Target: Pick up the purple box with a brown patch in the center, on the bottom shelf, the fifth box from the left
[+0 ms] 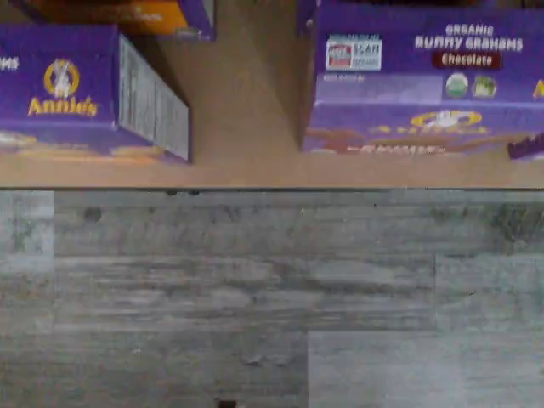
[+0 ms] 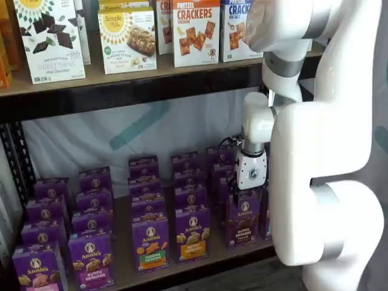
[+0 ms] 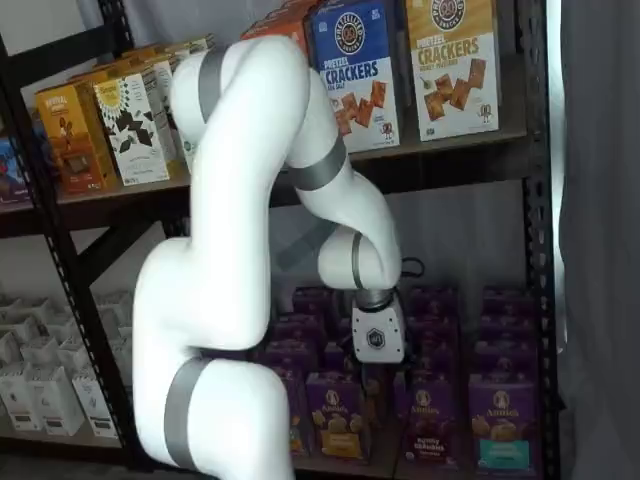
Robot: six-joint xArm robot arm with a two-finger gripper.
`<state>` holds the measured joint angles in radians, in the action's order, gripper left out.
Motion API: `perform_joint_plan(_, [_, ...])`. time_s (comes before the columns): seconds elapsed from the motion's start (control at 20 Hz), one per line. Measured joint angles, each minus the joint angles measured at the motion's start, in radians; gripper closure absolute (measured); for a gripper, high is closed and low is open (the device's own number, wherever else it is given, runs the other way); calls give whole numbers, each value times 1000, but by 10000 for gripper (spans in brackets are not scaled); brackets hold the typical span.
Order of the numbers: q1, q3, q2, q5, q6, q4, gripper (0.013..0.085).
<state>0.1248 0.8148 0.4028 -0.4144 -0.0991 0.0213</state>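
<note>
The robot's white hand (image 2: pixel 250 171) hangs low in front of the bottom shelf (image 2: pixel 127 273), its white body showing in both shelf views (image 3: pixel 376 336). Its black fingers show only dimly in the shelf views, but the hand is open.

The purple box (image 2: pixel 244 217) with the brown cookie picture on its face stands upright in the front row of the bottom shelf, directly beneath the hand's white body and very close to it. In a shelf view it appears at (image 3: pixel 431 419), just right of and below the hand, with a purple box with a green band (image 3: pixel 500 421) to its right. On its other side stands a purple box with an orange band (image 2: pixel 192 233), and beyond that a purple box with a green-and-orange label (image 2: pixel 151 243).

In the wrist view, looking down, the chocolate bunny grahams box (image 1: pixel 425 81) shows its top panel and the upper edge of its front. A neighbouring Annie's box (image 1: pixel 89 89) sits well apart from it, with bare tan shelf board (image 1: pixel 242 110) between them. Grey wood-plank floor (image 1: pixel 272 297) fills the rest of that view.
</note>
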Motion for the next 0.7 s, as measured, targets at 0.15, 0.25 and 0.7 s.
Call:
perform_joint_plan(0.15, [2, 69, 60, -6, -11, -9, 130])
perform_joint_plan(0.25, [3, 111, 94, -9, -18, -16, 130])
perform_joint_plan(0.7, [11, 294, 236, -45, -19, -9, 130])
